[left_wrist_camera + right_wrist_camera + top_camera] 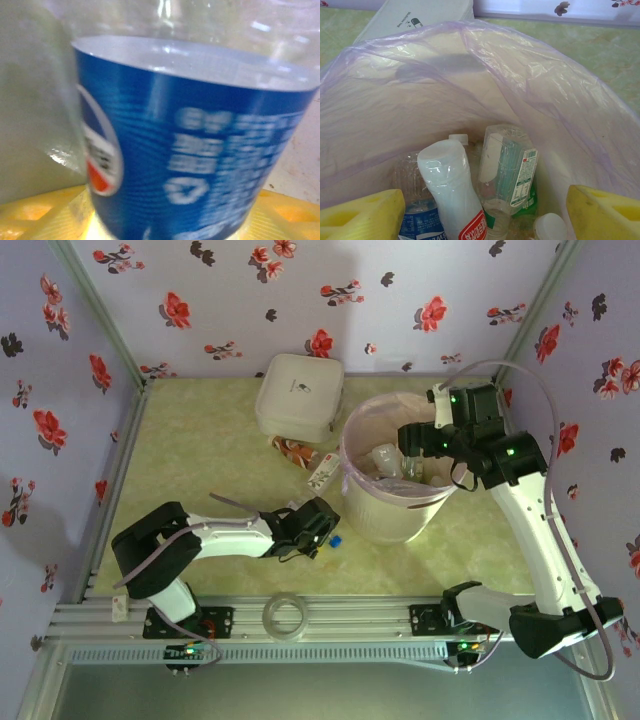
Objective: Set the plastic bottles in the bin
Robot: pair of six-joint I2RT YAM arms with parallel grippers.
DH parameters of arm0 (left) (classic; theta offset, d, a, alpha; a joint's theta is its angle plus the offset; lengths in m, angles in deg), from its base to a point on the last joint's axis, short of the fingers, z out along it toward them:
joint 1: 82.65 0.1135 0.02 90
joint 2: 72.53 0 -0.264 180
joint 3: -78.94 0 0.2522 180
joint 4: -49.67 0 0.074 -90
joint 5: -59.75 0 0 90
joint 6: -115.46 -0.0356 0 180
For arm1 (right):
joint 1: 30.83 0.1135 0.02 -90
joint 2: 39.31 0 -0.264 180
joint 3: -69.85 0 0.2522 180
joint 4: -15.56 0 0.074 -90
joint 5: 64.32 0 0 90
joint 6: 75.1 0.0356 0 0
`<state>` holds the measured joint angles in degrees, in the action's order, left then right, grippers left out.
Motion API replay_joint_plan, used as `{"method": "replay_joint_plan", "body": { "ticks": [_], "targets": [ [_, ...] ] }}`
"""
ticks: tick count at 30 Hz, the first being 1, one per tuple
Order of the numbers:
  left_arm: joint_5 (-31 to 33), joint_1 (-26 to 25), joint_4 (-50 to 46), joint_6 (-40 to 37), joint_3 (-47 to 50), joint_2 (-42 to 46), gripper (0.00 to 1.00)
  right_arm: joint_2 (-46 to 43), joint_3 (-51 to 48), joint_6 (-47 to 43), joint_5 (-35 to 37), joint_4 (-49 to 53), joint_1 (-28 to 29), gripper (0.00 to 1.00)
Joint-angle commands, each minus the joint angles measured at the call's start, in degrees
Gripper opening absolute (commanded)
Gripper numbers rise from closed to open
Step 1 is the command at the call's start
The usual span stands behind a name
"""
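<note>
While the right jaws hang wide over the bin (385,525), centre frame, bottles (451,192) inside, the left jaws flank a blue-labelled bottle (190,150) just left of it; whether gripped, I cannot tell.

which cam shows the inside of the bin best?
Right wrist: it looks at a slant into the bin, so the pink liner and the bottles lying inside read clearly. Top external shows the whole bin from above, its contents small.
</note>
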<state>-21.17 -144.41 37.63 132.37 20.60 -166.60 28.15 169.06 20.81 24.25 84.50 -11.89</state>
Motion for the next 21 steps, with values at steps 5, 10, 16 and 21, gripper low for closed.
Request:
{"method": "replay_joint_plan", "body": {
  "ticks": [5,10,16,21],
  "targets": [
    [2.74,0.5,3.8,0.93,1.6,-2.27,0.6,-0.66,-0.11,-0.73,0.64,-1.16,-0.56,0.85],
    [3.31,0.65,3.53,0.44,2.03,-1.34,0.6,-0.64,-0.17,-0.53,0.42,-1.09,-0.52,0.85],
    [7.75,0.68,-1.57,-5.25,0.21,2.54,0.6,-1.18,1.18,-0.29,-0.24,-0.98,-0.57,0.84],
    [12.64,0.81,-3.65,-10.64,0.39,7.51,0.58,-2.59,1.23,0.39,-0.71,-1.94,-0.55,0.84]
  ]
}}
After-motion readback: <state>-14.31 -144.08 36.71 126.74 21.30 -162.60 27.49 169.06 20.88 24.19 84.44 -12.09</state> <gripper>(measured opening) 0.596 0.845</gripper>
